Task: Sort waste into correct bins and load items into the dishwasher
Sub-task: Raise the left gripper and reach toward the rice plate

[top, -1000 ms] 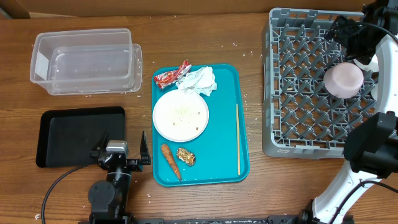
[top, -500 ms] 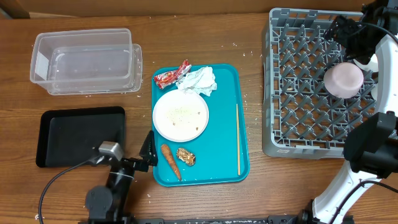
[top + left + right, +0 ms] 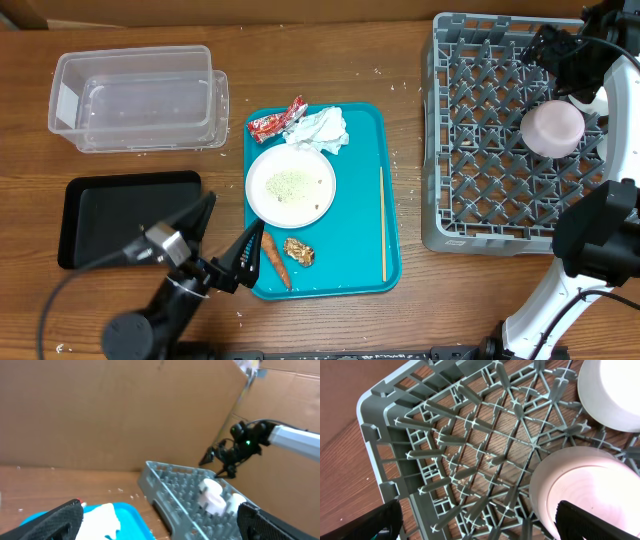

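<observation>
Left gripper point(image 3: 237, 213), jaws wide apart and empty, is raised high above the table, pointing level, left of the tray; risk: on the way down a finger snags the rim and shunts the plate point(image 3: 291, 185).

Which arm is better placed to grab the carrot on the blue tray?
Left, probably. Its open left gripper is high above the table, near the carrot's side of the tray, while the right gripper is far across the table, over the dish rack.
</observation>
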Controlling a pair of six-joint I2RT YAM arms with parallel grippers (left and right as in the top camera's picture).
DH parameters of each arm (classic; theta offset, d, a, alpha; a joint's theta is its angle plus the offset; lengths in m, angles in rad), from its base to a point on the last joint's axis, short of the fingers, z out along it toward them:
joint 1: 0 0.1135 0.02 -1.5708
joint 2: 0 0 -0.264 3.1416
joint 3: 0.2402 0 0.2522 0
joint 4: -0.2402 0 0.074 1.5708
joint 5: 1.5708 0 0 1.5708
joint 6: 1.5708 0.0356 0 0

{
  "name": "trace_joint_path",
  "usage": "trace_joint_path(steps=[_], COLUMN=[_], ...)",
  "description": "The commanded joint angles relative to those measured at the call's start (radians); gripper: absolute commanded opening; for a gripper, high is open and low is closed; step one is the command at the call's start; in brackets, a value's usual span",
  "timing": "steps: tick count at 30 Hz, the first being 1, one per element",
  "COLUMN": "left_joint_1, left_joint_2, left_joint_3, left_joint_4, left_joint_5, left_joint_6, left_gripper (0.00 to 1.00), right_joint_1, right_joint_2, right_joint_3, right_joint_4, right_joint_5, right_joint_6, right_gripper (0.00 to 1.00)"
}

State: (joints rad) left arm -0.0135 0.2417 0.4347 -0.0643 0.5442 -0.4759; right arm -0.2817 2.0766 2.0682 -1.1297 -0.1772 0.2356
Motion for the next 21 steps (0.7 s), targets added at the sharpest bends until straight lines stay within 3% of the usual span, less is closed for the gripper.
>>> trace_joint_path(steps=[1, 6, 7, 11, 13, 16, 21], left_joint_1=[0.003, -0.042, -0.065, -0.079, -0.099, -0.172, -0.376], left_joint_2=[0.204, 0.658, 0.775, 0.944, 1.003, 1.069, 1.157], left_joint_3=[0.202, 0.569, 0.639, 0.684, 0.687, 0.707, 0.811], left_joint_4=[-0.114, -0.475, -0.489, -0.371, -0.311, -0.351, -0.594], left_joint_5=[0.124, 0.330, 0.396, 0.608, 0.647, 0.502, -0.058], left_joint_6=[0.129, 0.262, 0.227, 0.124, 0.149, 0.149, 0.147], left_gripper=[1.00, 1.00, 1.00, 1.00, 1.00, 1.00, 1.00], right_joint_1=[-0.006, -0.006, -0.006, -0.006, -0.006, -0.006, -0.006], right_joint_2=[-0.036, -0.036, -0.036, -0.036, -0.036, -0.036, -0.036], right_joint_3=[0.027, 0.027, 0.027, 0.027, 0.027, 0.027, 0.027], right_joint_4=[0.003, 0.003, 0.003, 0.003, 0.003, 0.003, 0.003], right_joint_5=[-0.004, -0.004, -0.004, -0.004, -0.004, -0.004, -0.004], right_joint_6=[0.005, 0.005, 0.005, 0.005, 0.005, 0.005, 0.005], right_gripper=[1.00, 1.00, 1.00, 1.00, 1.00, 1.00, 1.00])
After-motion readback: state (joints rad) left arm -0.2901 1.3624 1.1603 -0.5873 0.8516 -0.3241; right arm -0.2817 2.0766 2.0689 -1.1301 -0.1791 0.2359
